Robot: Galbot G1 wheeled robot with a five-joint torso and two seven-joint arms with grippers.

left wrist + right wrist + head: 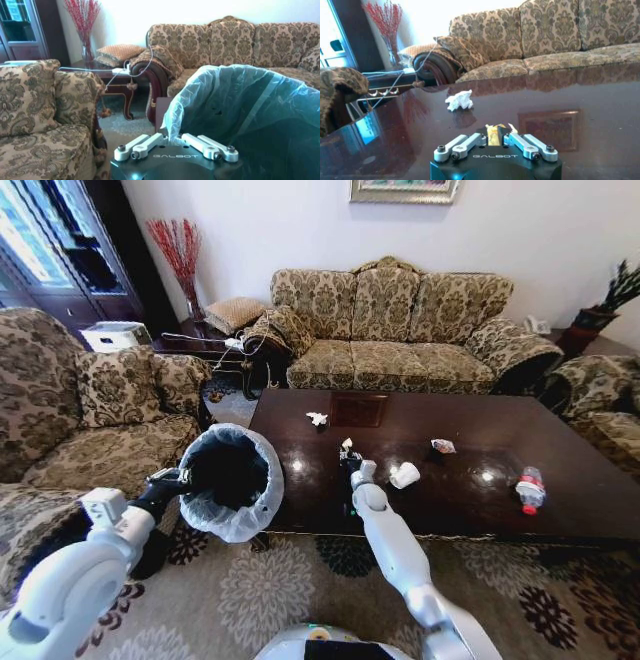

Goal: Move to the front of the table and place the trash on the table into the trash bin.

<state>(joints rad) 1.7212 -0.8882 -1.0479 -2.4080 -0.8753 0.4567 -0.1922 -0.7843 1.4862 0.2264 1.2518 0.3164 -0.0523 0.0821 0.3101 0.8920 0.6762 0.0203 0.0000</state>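
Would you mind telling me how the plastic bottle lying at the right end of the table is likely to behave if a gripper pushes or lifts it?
The plastic bottle lies on its side on the glossy table, so a push would probably make it roll or skid. It looks clear and mostly empty, so likely light. Its thin walls may dent under the fingers.

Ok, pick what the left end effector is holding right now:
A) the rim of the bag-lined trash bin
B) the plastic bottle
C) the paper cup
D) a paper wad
A: the left end effector is clamped on the bag-covered rim of the trash bin, holding it beside the table.
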